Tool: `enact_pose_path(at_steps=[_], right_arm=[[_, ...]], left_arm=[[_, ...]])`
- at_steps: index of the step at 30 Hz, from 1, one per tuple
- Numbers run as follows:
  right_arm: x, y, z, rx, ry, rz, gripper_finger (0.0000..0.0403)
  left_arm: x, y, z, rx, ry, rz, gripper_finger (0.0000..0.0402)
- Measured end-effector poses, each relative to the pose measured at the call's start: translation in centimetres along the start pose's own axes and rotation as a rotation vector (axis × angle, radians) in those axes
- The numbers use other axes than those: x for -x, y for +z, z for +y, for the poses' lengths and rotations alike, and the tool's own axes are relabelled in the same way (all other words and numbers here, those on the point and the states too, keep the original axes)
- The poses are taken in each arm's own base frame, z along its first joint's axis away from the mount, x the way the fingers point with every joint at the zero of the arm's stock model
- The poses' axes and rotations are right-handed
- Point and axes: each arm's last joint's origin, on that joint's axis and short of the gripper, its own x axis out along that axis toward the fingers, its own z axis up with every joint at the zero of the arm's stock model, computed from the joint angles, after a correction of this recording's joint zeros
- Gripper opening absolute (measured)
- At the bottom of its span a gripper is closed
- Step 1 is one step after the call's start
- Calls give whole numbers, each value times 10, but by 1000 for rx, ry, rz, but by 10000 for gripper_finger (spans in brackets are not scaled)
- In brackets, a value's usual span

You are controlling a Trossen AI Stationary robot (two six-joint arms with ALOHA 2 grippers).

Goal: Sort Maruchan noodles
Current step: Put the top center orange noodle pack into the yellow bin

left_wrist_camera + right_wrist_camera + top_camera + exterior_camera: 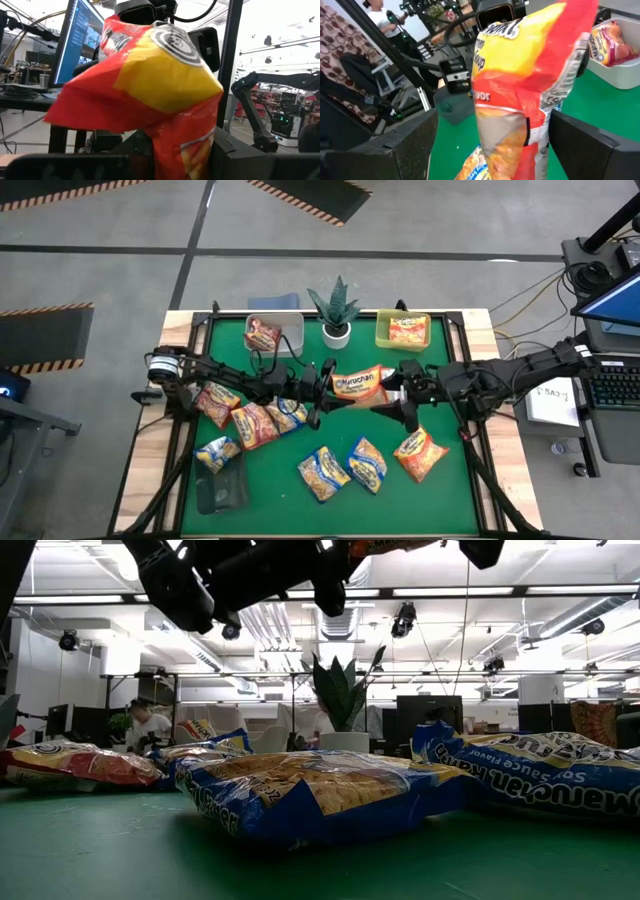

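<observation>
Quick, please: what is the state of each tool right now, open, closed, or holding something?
Left tool: closed on the orange-red noodle packet, held above the table.
Right tool: open, fingers on either side of that same packet, not gripping.

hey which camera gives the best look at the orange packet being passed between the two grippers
The right wrist view: the orange packet fills it, between the right gripper's open fingers. The left wrist view shows its other side, pinched by the left gripper. The high view shows it small; the low view barely catches it.

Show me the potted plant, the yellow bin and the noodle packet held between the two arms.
potted plant (336,308): high view, on its leaves.
yellow bin (383,338): high view, on its left rim.
orange-red packet (357,384): high view, on its printed face.
</observation>
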Motion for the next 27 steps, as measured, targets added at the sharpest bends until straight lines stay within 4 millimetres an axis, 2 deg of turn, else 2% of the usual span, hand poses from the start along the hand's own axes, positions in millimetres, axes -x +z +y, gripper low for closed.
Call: enact_pose_path(at_steps=[6,19,23,27], right_arm=[[0,1,-1,39,-34,-25,300],[-4,0,-2,90,-56,-22,120],[-3,0,-2,89,-53,-26,103],[-3,0,-2,89,-55,-24,109]], left_arm=[[0,0,-2,1,-2,-5,77],[0,0,-2,49,-3,-3,78],[0,2,1,50,-16,-2,100],[2,3,6,62,-25,5,147]])
